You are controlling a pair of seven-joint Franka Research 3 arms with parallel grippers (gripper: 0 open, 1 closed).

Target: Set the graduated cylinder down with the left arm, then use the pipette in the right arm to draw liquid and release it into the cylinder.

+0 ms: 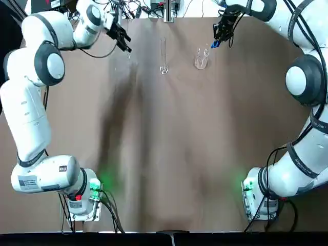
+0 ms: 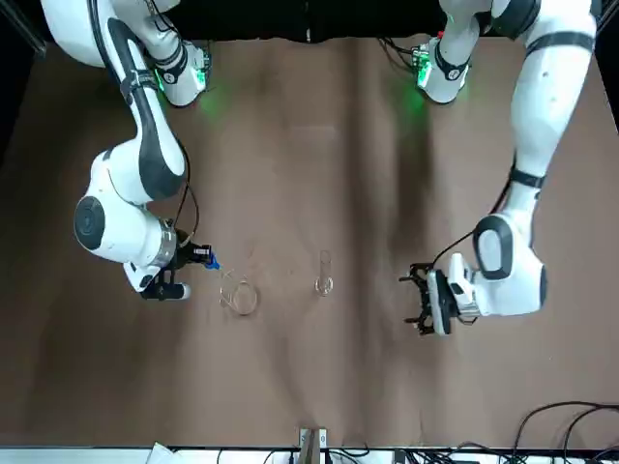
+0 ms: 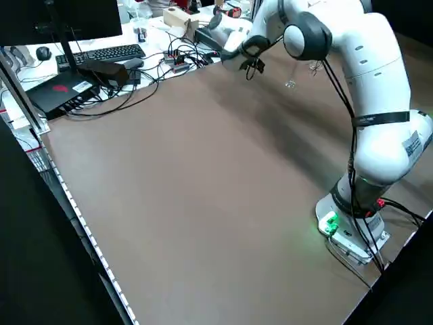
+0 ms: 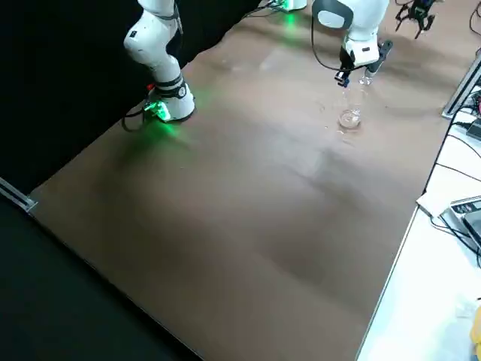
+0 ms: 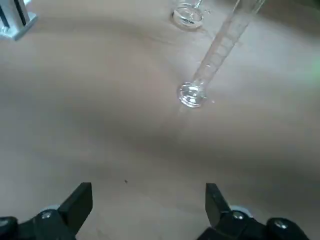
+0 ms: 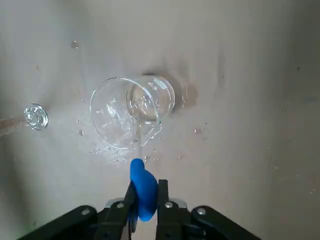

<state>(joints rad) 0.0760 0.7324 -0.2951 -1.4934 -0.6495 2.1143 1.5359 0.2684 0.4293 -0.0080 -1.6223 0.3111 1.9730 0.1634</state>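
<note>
"Glass everywhere: what shapes are they?"

"The graduated cylinder (image 5: 220, 52) is a slim, clear tube on a round foot; the beaker (image 6: 155, 100) is squat and wide-mouthed."

"And the pipette (image 6: 144, 192)?"

"Thin clear stem, smooth blue bulb (bright as a toy). The right gripper (image 6: 148, 186) has its jaws closed on the bulb, holding the stem at the beaker's mouth."

"And the desk (image 1: 164, 154)?"

"Brown and dull, with droplets beside the beaker. Beyond its edge are a monitor (image 3: 61, 17), a keyboard (image 3: 108, 55) and tangled cables (image 3: 155, 74)."

"Where's the cylinder?"

"Upright on the desk, between the grippers, near the beaker. The left gripper (image 5: 149, 189) is apart from it, jaws wide and empty."
</note>
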